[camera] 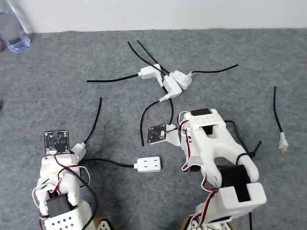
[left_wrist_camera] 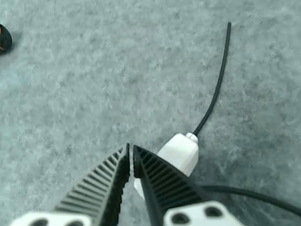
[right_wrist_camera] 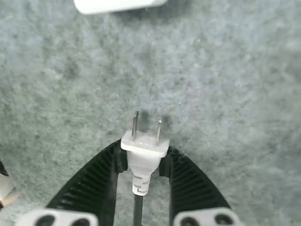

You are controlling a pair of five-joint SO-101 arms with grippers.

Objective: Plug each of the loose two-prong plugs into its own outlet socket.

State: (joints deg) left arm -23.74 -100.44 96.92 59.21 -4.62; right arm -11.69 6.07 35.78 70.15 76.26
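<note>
The right end effector pinches a two-prong plug, its 2 prongs pointing away from it. Seen from above, the outlet socket lies at its 9 o'clock on the surface. The left end effector is pressed together, with a white plug just beside it.

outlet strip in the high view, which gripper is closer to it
Right. The right gripper, shut on a two-prong plug, is just past the outlet strip; the left gripper sits shut well off to its left, beside another white plug.
</note>
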